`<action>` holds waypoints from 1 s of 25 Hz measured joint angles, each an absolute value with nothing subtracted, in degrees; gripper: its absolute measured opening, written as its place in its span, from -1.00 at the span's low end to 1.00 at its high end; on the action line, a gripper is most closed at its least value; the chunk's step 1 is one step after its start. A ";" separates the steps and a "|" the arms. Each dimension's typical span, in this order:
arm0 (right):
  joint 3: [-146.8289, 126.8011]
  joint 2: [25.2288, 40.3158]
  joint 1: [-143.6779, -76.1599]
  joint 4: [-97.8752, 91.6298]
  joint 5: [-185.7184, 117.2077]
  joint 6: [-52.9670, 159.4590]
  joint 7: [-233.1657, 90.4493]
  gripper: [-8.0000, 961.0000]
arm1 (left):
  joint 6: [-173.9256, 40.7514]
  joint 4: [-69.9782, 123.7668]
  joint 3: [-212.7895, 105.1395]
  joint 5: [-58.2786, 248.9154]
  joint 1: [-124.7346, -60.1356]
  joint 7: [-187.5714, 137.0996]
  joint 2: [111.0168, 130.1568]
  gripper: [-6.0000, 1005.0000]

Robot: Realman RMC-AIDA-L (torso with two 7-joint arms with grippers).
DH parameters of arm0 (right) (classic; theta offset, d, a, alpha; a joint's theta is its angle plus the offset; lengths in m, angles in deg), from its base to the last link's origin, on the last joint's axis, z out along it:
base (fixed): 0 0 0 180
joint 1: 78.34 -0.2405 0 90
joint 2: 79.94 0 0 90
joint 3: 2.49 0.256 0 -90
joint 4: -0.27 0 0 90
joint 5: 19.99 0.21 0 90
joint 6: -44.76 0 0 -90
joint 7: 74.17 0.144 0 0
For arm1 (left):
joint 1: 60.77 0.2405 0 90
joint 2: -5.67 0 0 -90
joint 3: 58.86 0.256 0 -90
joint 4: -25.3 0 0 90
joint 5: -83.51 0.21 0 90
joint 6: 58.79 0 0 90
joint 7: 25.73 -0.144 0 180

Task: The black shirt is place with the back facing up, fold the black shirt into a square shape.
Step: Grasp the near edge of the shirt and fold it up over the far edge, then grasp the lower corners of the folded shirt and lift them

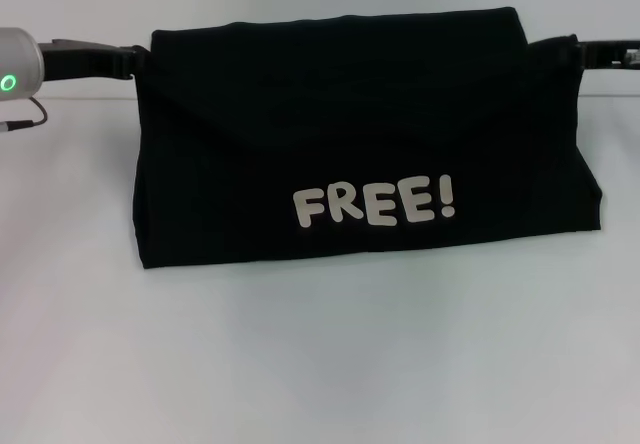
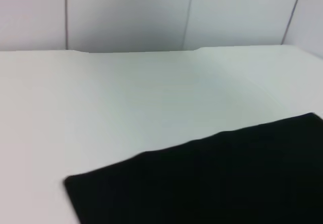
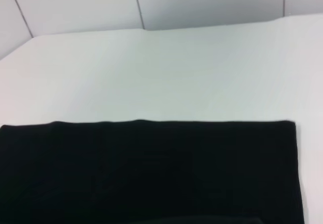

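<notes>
The black shirt (image 1: 350,134) lies on the white table (image 1: 320,364) as a wide folded block, with white "FREE!" lettering (image 1: 375,205) facing up near its front edge. My left gripper (image 1: 138,61) is at the shirt's far left corner and my right gripper (image 1: 572,52) is at its far right corner. Both are dark against the cloth, and they hold it. The left wrist view shows a flat black shirt edge (image 2: 212,183) on the table. The right wrist view shows a straight folded shirt edge (image 3: 151,173).
The white table extends in front of the shirt and to both sides. A white panelled wall (image 2: 151,12) stands behind the table's far edge. A thin cable (image 1: 25,119) hangs by my left arm.
</notes>
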State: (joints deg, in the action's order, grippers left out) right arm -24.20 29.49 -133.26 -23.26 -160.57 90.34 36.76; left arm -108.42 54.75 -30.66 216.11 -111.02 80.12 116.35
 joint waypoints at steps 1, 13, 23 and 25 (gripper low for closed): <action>-24.39 29.55 -133.43 -23.24 -160.42 89.94 36.76 -0.90 | -107.58 54.68 -30.35 215.97 -111.08 80.03 116.35 -0.92; -26.38 31.45 -132.79 -20.87 -157.12 83.54 36.35 -0.90 | -98.11 51.13 -26.65 216.40 -111.68 77.69 118.51 -0.85; -28.16 33.75 -130.19 -26.49 -156.03 81.83 36.06 -0.48 | -89.40 52.28 -23.46 216.36 -110.81 77.82 121.02 -0.58; -28.33 34.06 -129.08 -29.18 -154.17 83.67 36.05 -0.31 | -90.32 55.51 -23.64 215.94 -109.23 79.43 121.57 -0.43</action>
State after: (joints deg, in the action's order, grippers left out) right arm -28.33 34.06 -129.08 -29.18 -154.17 83.67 36.05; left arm -90.32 55.51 -23.64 215.94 -109.23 79.43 121.57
